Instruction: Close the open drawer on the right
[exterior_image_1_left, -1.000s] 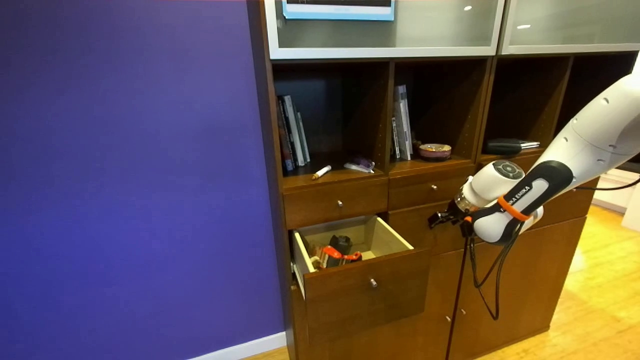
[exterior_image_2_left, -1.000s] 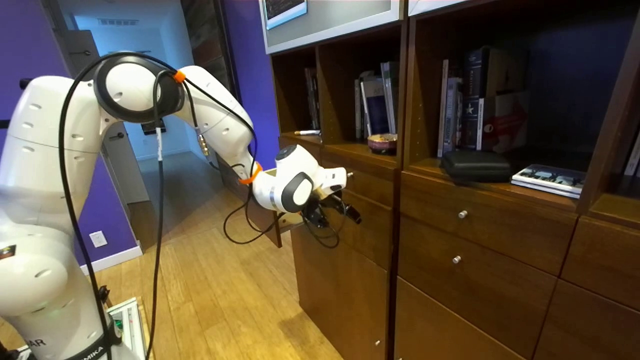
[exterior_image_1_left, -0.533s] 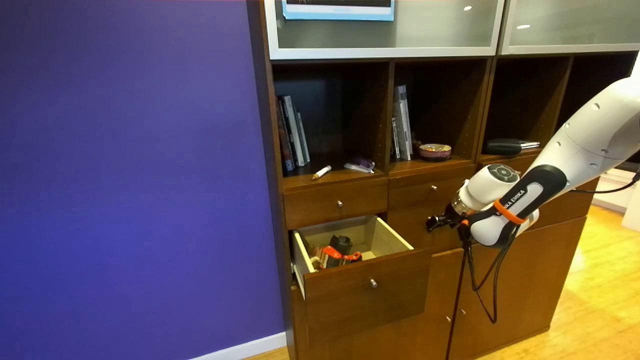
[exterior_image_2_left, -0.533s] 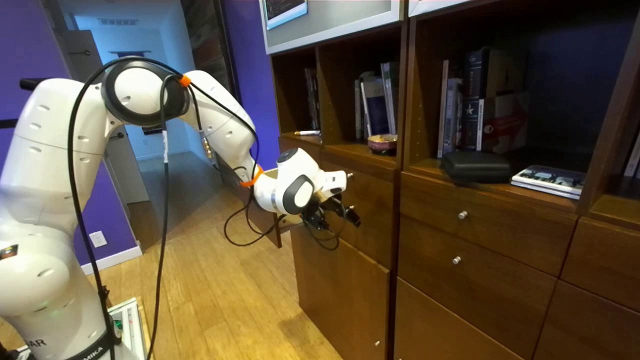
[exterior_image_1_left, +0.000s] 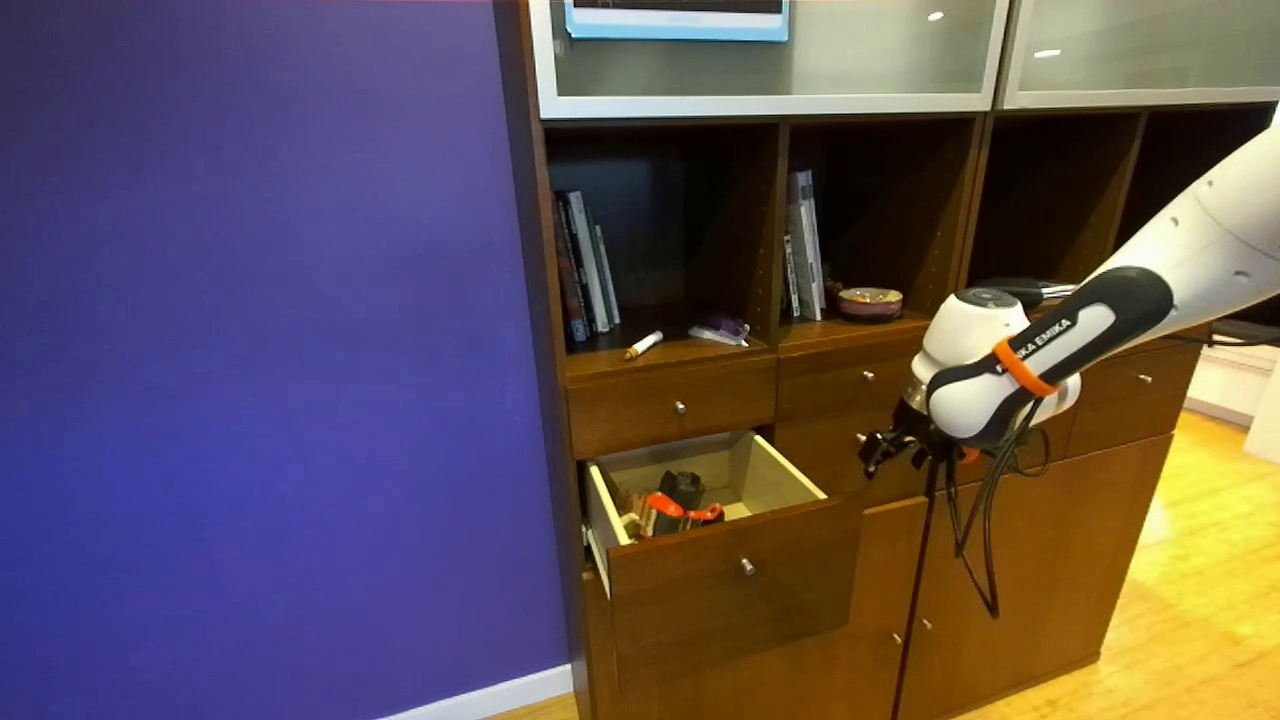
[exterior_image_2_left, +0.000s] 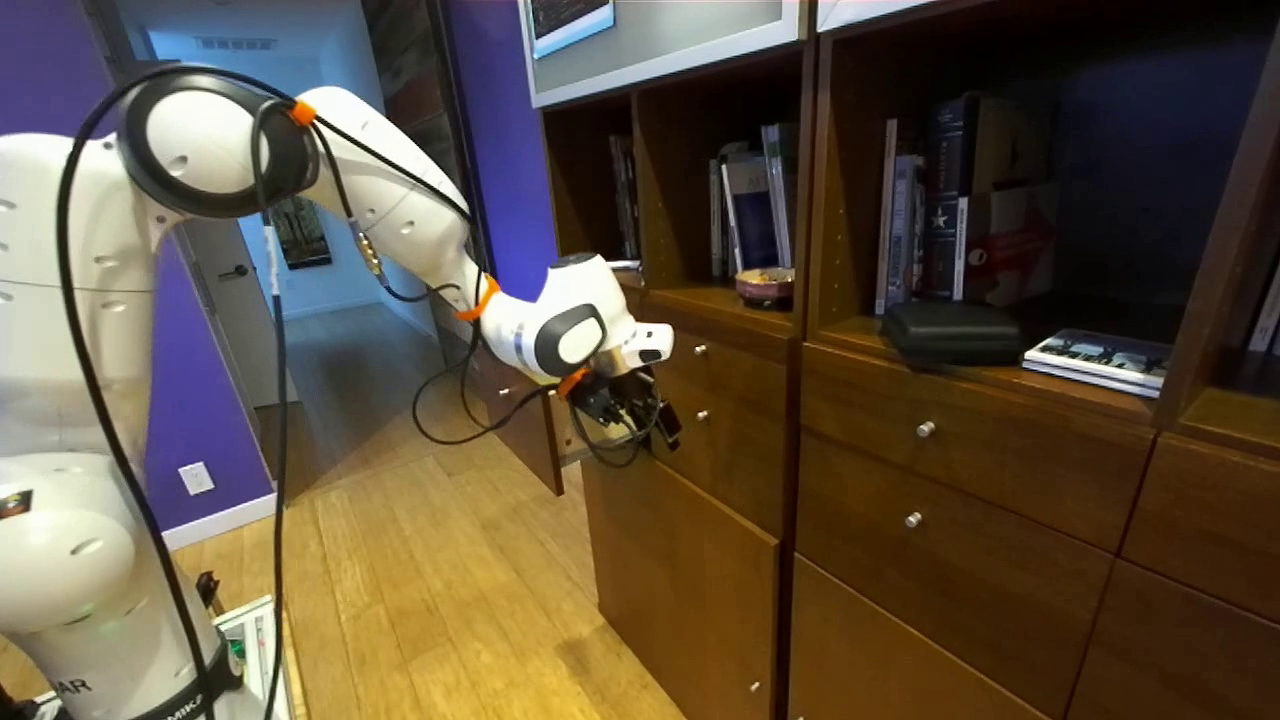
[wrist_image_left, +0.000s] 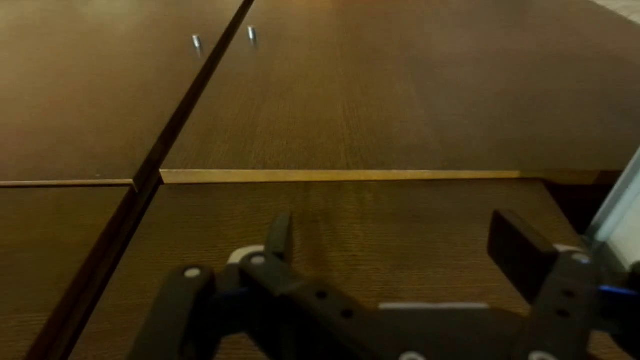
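A drawer with orange-yellow things inside shows open in an exterior view. A closed brown drawer front (exterior_image_1_left: 818, 450) with a small knob stands right of the open drawer. It also shows in an exterior view (exterior_image_2_left: 745, 460) and fills the lower wrist view (wrist_image_left: 360, 205), set back behind the door's top edge. My gripper (exterior_image_1_left: 890, 458) hangs in front of this closed front; it also shows in an exterior view (exterior_image_2_left: 652, 425). In the wrist view my gripper (wrist_image_left: 392, 225) has its fingers wide apart with nothing between them.
The twin drawer (exterior_image_1_left: 700, 600) stands open at the left, with reddish and dark things inside; its side shows in the wrist view (wrist_image_left: 620, 220). Cabinet doors (wrist_image_left: 375, 100) lie below. A bowl (exterior_image_1_left: 870, 304) and a marker (exterior_image_1_left: 643, 345) rest on the shelves. Cables hang from the wrist.
The hand has tilted more upright, and the arm has drawn back from the cabinet front. A knob on the closed lower drawer shows more plainly. The drawers have not moved.
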